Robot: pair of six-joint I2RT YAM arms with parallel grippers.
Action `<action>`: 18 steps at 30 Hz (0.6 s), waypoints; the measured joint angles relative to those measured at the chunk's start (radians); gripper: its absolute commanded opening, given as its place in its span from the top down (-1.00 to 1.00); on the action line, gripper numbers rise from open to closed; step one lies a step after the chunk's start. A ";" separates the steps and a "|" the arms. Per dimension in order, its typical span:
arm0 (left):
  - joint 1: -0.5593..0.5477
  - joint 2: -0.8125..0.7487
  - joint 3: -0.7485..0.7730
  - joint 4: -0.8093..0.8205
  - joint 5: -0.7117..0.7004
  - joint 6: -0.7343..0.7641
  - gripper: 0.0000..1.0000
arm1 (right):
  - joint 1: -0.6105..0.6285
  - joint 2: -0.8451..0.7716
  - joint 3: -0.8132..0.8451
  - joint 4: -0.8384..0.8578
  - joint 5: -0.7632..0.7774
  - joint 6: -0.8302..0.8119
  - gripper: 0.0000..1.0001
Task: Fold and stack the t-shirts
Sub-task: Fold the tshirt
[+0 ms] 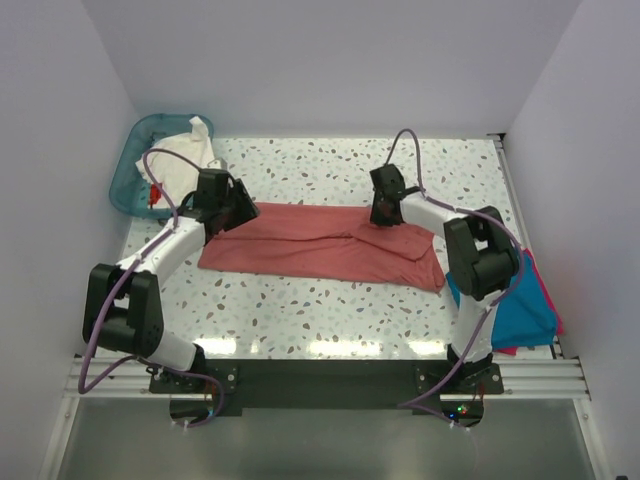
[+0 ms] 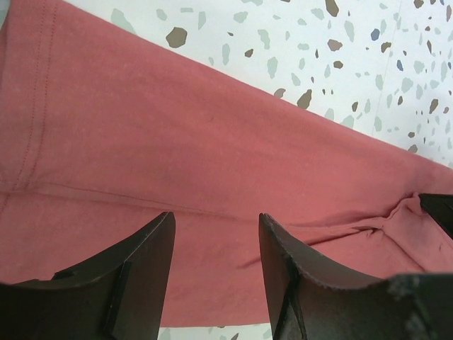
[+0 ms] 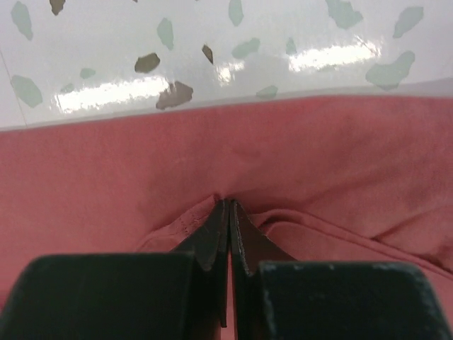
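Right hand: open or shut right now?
Shut. The right hand has its fingers pressed together, no gap, pinching a raised fold of the salmon-red t-shirt.

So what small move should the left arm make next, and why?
Probably lower the left gripper and close it on the salmon-red shirt: its jaws stand open over the cloth, while the right gripper is shut on a pinch of it.

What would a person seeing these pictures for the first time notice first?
A salmon-red t-shirt lies spread across the middle of the speckled table. The right pincer is shut on a pucker of it near its far edge, while the left pincer stands open over its left end.
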 measured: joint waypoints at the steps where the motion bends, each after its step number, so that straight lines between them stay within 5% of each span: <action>1: 0.000 -0.002 -0.003 0.000 0.000 0.000 -0.11 | 0.001 -0.019 -0.020 -0.001 -0.006 0.004 1.00; 9: 0.000 -0.021 -0.019 -0.006 0.001 0.000 -0.11 | 0.050 -0.239 -0.189 0.017 -0.015 0.042 1.00; 18: 0.000 -0.022 -0.040 -0.007 0.015 0.000 -0.11 | 0.272 -0.422 -0.455 0.101 0.053 0.133 1.00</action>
